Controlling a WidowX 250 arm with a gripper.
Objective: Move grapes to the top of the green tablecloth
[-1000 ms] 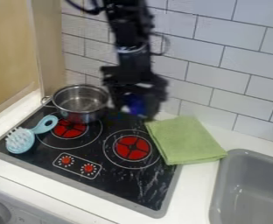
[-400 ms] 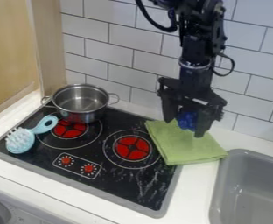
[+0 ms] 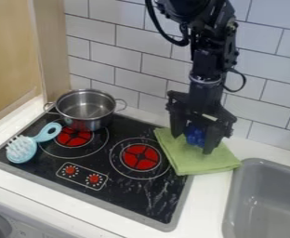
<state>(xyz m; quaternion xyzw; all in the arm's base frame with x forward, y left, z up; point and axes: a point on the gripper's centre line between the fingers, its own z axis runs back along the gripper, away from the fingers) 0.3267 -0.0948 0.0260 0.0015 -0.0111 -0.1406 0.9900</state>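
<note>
The gripper (image 3: 192,143) hangs upright over the green tablecloth (image 3: 194,163), its fingers clamped on the blue-purple grapes (image 3: 195,135); the grapes sit between them, low over the cloth, though whether they touch it I cannot tell. The cloth lies folded beside the black stovetop (image 3: 132,191), one edge overlapping it; the white worktop (image 3: 204,202) carries both.

The steel pot (image 3: 88,111) stands upright toward the back of the stovetop, open, its shiny metal bottom visible inside; its two loop handles stick out at opposite sides. The grey sink (image 3: 259,186) is at the view's right, its smooth basin catching light; a light-blue brush (image 3: 22,149) lies at the stovetop's left edge, bristles up.
</note>
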